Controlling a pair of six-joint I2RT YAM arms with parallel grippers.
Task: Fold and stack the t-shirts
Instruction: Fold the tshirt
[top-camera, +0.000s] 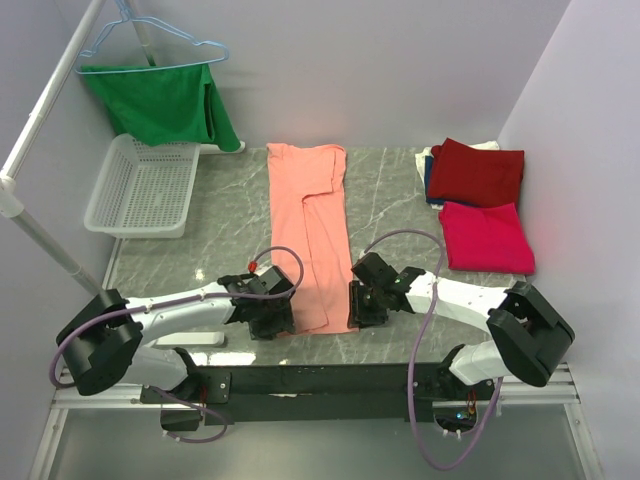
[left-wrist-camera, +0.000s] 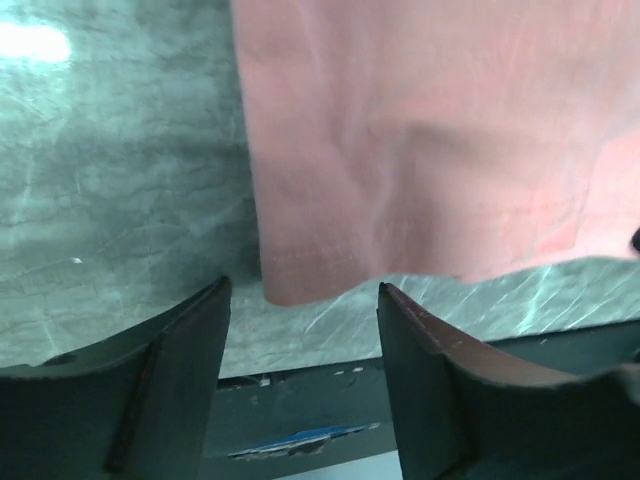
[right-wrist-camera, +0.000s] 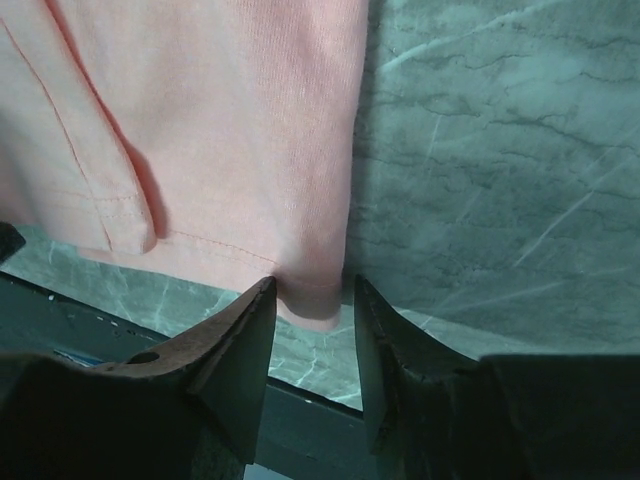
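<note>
Straddling the near right corner of the salmon-pink t-shirt (right-wrist-camera: 220, 130), the right claw (right-wrist-camera: 312, 290) has its fingers a narrow gap apart, with the hem corner between the tips. The left claw (left-wrist-camera: 305, 295) stands wider, its fingers open just short of the shirt's near left corner, over the grey marble tabletop (top-camera: 390, 200). The shirt lies flat as a long strip from near to far in the middle. At the far right sits the folded dark red t-shirt (top-camera: 478, 172), with the crimson-pink t-shirt (top-camera: 486, 236) just nearer. A white mesh basket (top-camera: 142, 185) stands at the far left.
</note>
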